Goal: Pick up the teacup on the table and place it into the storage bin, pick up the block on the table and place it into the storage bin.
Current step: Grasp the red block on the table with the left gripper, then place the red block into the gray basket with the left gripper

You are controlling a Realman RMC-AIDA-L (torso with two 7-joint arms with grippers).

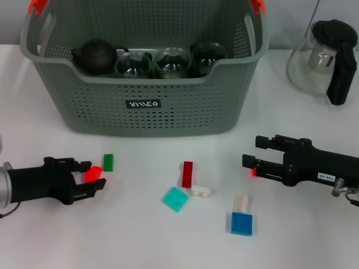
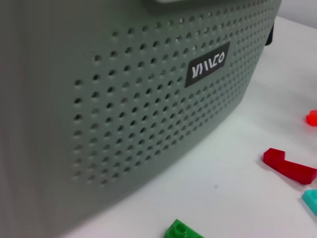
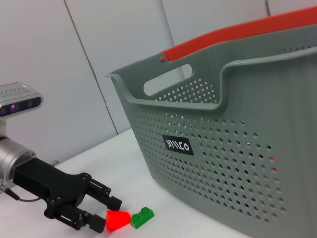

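Blocks first, nearest the robot: blue block [image 1: 242, 223] on the table [image 1: 140, 235] with a small white block [image 1: 242, 202] touching its far edge. Just left of those, teal flat block [image 1: 175, 198], another white block [image 1: 201, 190] beside it, and a dark red block [image 1: 187, 174] lying lengthwise just behind. Green block [image 1: 108, 162] sits further left, near the left arm.

Left gripper [image 1: 94, 180] low over the table at front left, fingers part open around a bright red block [image 1: 93, 174]. Right wrist view confirms it: red block [image 3: 117, 219] between the fingertips, green block [image 3: 141, 216] just beside it, whether touching I can't tell. Left wrist view shows only the bin wall, the green block's corner [image 2: 182, 230], the dark red block [image 2: 289, 167], an edge of the teal one [image 2: 311, 199] and another bright red block at the right edge.

Right gripper [image 1: 252, 154] at front right, pointing toward the middle, fingers spread, holding nothing. A bright red block shows by the lower finger. It's near the white and blue blocks but apart from them.

Storage bin [image 1: 143, 95] stands behind the blocks, centre-left, black label facing the robot, orange clips on the handles. Inside along the front wall: dark teapot [image 1: 95, 56] at left, then three glass vessels [image 1: 168, 61] in a row. Can't tell which of those is the teacup; no teacup out on the table.

Glass pitcher [image 1: 322, 59] with a black lid and handle stands on the table right of the bin, well apart from both grippers.
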